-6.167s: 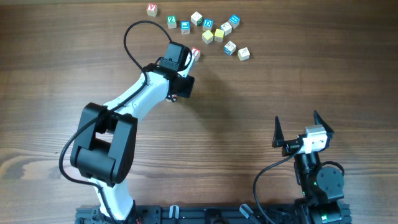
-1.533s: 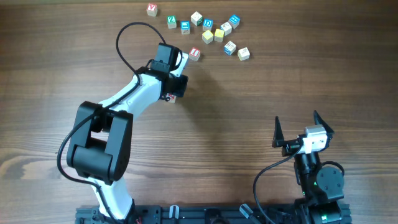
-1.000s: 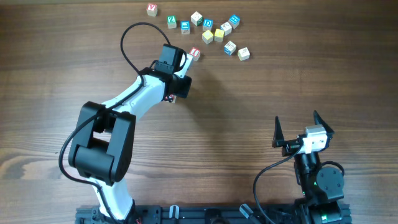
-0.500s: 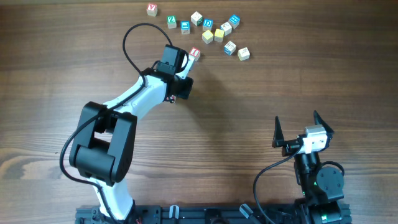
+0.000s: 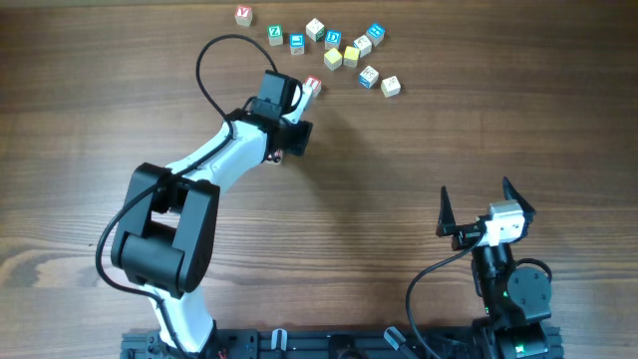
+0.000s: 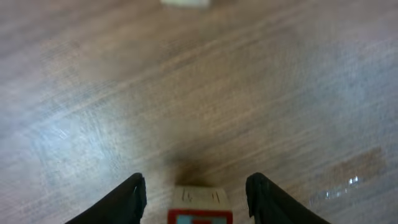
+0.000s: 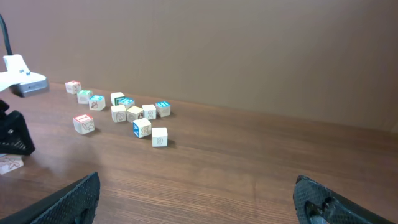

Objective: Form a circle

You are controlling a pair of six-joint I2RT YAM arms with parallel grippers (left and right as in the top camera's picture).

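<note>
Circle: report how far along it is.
Done: little. The cluster of cubes lies loose, with no closed ring. In hand: the left pincer straddles a red-lettered cube, jaws clear of it, beside the cluster but apart from it. The right pincer stands open, far from the cubes. Left: closing the ring; strays such as the Y cube lie well outside.

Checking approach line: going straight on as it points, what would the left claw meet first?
The left claw would first meet the red-lettered cube, lying between its spread fingers. Farther ahead, a blurred pale cube.
</note>
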